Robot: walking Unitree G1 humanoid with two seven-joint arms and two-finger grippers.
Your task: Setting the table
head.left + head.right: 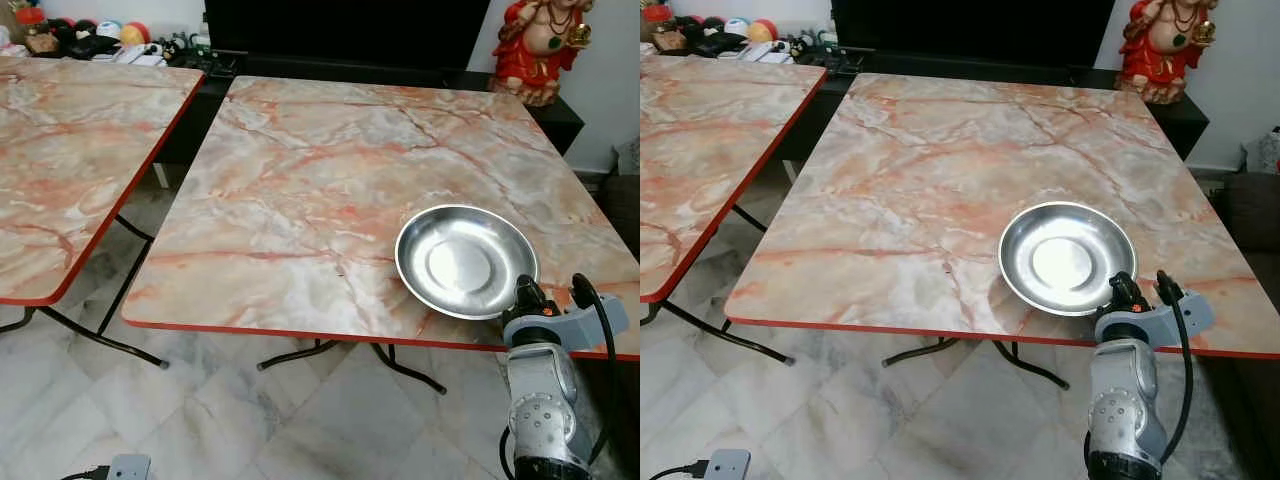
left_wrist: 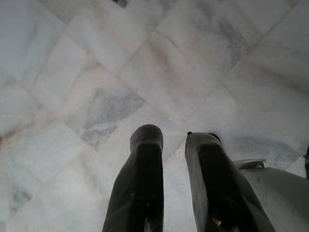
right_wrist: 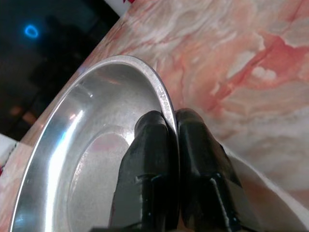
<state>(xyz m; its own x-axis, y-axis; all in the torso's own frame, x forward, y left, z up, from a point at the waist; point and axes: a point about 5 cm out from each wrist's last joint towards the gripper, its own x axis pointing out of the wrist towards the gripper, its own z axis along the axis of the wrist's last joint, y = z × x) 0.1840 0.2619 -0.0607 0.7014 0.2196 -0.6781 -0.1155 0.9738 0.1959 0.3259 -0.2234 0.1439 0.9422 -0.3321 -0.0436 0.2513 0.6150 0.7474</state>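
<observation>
A shiny steel plate (image 1: 465,260) is held just above the marble-patterned table (image 1: 330,180), near its front right edge. My right gripper (image 1: 527,296) is shut on the plate's near rim (image 3: 164,104), one finger inside the dish and one outside. In the left wrist view my left gripper (image 2: 175,140) hangs over the pale tiled floor (image 2: 145,63), its fingers a little apart with nothing between them.
A second marble-patterned table (image 1: 70,140) stands to the left, a narrow gap between the two. A red and gold figurine (image 1: 540,45) sits on a dark cabinet beyond the far right corner. Clutter lies at the far left. White tiled floor (image 1: 250,420) runs under the tables.
</observation>
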